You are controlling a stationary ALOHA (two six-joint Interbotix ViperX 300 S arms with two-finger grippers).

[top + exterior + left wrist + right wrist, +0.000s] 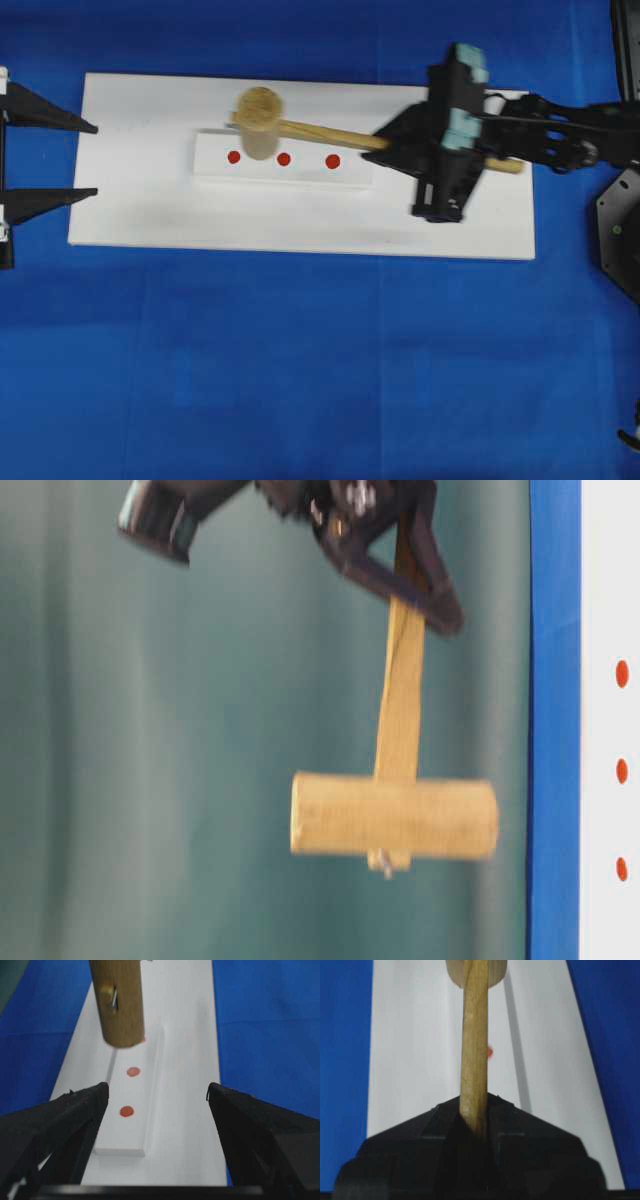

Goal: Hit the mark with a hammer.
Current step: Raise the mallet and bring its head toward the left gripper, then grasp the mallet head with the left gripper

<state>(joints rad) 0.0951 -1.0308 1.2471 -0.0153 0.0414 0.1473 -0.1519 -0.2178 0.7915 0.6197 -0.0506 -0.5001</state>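
Note:
The hammer, a light-brown wooden mallet, is held in the air by its long handle (330, 135). My right gripper (385, 142) is shut on that handle. The thick head (259, 120) hovers over the left part of a raised white strip (300, 172) bearing three red marks (234, 156) (284, 158) (333, 160). The table-level view shows the head (395, 817) clear of the board. In the right wrist view the handle (474, 1050) runs out of my shut gripper (475, 1102), beside one mark (490, 1051). My left gripper (95, 159) stands open and empty at the board's left end.
The strip lies on a flat white board (150, 210) on a blue cloth (300, 380). The right arm (560, 140) reaches in over the board's right end. A black base (620, 230) sits at the right edge.

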